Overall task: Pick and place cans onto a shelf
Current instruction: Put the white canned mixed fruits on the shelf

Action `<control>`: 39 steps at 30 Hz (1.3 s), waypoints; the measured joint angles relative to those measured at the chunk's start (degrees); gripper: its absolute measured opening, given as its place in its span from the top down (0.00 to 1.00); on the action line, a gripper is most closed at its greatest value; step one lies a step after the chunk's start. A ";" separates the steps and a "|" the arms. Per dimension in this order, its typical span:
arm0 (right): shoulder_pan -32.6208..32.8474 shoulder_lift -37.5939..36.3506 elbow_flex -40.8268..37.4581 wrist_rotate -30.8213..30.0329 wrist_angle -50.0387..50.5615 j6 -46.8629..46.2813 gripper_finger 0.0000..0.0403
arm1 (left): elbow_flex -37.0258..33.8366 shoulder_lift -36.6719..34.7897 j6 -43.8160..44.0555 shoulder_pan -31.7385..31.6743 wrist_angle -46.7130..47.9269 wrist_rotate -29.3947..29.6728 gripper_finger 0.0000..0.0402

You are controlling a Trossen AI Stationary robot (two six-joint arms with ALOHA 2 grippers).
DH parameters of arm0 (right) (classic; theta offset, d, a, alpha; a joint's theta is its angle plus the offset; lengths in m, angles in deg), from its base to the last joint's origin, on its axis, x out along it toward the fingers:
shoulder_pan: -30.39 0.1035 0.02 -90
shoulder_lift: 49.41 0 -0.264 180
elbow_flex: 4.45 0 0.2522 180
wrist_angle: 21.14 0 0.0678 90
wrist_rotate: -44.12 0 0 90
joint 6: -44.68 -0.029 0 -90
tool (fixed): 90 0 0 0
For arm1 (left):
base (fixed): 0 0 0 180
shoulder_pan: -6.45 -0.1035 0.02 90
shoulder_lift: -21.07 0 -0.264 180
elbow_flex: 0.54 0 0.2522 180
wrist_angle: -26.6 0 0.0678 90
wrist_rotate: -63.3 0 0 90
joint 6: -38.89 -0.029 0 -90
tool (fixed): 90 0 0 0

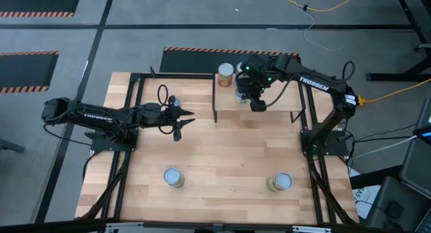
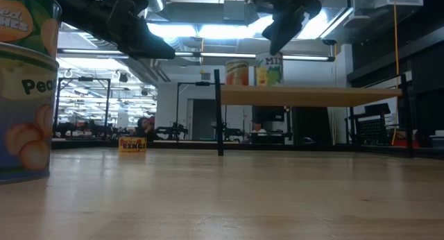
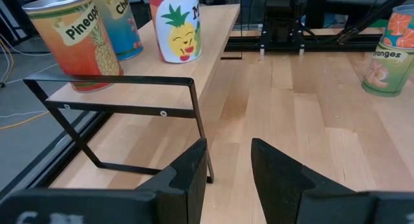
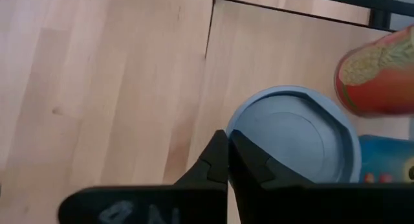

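The shelf [image 1: 273, 106] stands at the table's far right; its wooden board also shows in the low view [image 2: 312, 96]. It carries an orange can [image 1: 225, 75], a blue can [image 3: 119, 23] and a white pineapple can [image 3: 176, 26]. My right gripper [image 1: 256, 104] is shut and empty just above the shelf, over a grey-topped can [image 4: 294, 130]. My left gripper [image 1: 183, 120] is open and empty above the table, left of the shelf. Two more cans [image 1: 174, 177] [image 1: 279, 182] stand upright on the table near its front.
A peach can [image 2: 24, 94] stands right in front of the low camera. An oranges can [image 3: 391, 49] shows on the table near its front. Bare wooden tabletop [image 1: 222, 152] lies between the shelf and the two front cans.
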 joint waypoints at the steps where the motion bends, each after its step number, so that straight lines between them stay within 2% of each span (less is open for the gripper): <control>1: 0.02 0.00 0.00 0.02 -0.08 0.18 0.99 | 0.00 0.00 0.00 0.02 0.00 0.00 0.72; 13: 0.02 0.15 0.48 -0.13 0.55 0.21 0.98 | 0.00 0.00 0.00 0.00 0.00 0.00 0.72; 23: 0.02 0.17 0.52 -0.54 0.88 0.10 0.88 | 0.00 0.02 0.00 0.01 0.00 0.00 0.72; 27: 0.02 0.17 0.57 -2.49 0.80 0.10 0.88 | 0.00 0.02 0.00 0.01 0.00 0.00 0.72; 39: 0.02 0.20 0.57 -2.73 0.70 -0.69 0.87 | 0.00 0.02 0.00 0.00 0.00 0.00 0.72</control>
